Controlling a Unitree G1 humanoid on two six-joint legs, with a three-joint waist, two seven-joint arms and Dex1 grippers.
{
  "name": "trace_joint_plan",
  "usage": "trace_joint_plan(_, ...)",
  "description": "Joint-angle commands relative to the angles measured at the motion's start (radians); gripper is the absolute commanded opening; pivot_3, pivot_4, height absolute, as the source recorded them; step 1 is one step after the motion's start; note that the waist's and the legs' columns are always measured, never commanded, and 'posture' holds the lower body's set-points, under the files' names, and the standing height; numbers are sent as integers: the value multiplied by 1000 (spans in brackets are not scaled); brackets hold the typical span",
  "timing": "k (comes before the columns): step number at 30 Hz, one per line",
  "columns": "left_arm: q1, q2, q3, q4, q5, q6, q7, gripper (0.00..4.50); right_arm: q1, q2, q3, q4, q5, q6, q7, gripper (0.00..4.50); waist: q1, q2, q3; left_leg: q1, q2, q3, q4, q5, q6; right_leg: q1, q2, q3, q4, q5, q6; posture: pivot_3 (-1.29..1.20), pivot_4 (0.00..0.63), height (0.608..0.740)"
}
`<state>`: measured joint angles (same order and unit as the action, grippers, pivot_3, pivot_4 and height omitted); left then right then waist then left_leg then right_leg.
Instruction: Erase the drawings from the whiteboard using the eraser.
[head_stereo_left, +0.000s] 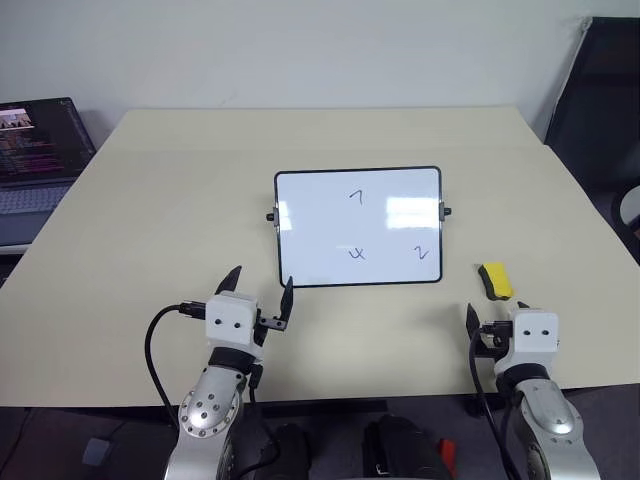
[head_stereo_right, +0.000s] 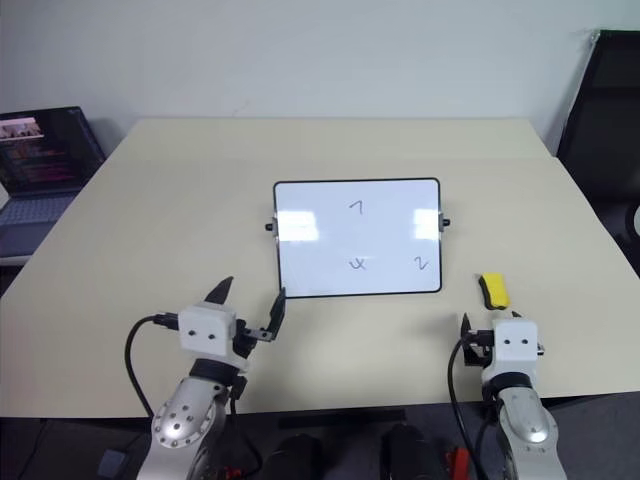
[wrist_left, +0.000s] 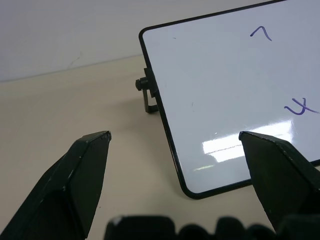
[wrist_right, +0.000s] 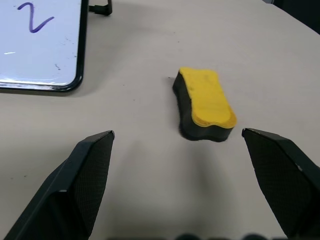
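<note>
I see small yellow eraser with dark base (wrist_right: 205, 104) on beige table (head_stereo_left: 150, 220), right of black-framed glossy whiteboard (head_stereo_left: 320, 230); drawings (head_stereo_left: 356, 253) intact; left gripper (head_stereo_left: 262, 295) and right gripper (wrist_right: 177, 145) fingers spread, empty.

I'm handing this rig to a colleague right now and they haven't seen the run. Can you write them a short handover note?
Left gripper: open, empty, hovering at the near left corner of the whiteboard.
Right gripper: open, empty, just short of the eraser.
The whiteboard stands propped mid-table. The eraser lies flat on the table, yellow side up, off the board's near right corner, apart from it.
Done: nothing erased; the drawings are all there: "7" upper middle, "x" lower middle, "2" lower right.
Left: grasp the eraser, wipe all three marks.
</note>
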<state>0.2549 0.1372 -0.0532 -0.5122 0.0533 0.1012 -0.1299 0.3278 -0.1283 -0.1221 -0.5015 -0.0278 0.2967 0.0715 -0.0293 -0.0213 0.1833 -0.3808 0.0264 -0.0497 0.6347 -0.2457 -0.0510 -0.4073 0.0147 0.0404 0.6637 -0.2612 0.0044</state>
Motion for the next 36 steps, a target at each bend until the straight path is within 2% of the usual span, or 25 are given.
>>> trace_joint_plan(1,-9,0,5,13,-10,-30,-3,4500,7,2,-18,-24,7,-31,-7,4482,0,0,0,0,0,0,0,0,0,0,0,0,0,0,0,0,150,740)
trace_joint_plan(14,-49,14,4,120,-34,-109,-42,4500,0,17,-2,-46,-21,-14,-43,4482,0,0,0,0,0,0,0,0,0,0,0,1,0,0,0,0,150,740)
trace_joint_plan(19,-139,33,-3,146,-95,-91,-119,4500,-16,8,-22,-53,-11,3,-30,4482,1,0,0,0,0,0,0,0,0,0,0,0,0,0,0,0,150,740)
trace_joint_plan(27,-327,130,-75,183,-331,4,-453,4500,-75,-22,-66,-82,25,78,-3,4482,0,0,0,0,-2,0,0,0,0,0,2,1,1,2,4,0,150,740)
trace_joint_plan(30,-411,173,-98,202,-423,80,-581,4500,-121,-17,-87,-93,72,176,0,4482,-1,0,0,0,-3,0,0,0,0,1,3,0,2,3,4,0,150,740)
trace_joint_plan(36,-514,249,-147,271,-471,143,-777,4500,-231,-16,-129,-68,187,362,19,4482,-4,1,0,0,-2,0,0,0,0,1,7,1,2,3,2,0,150,740)
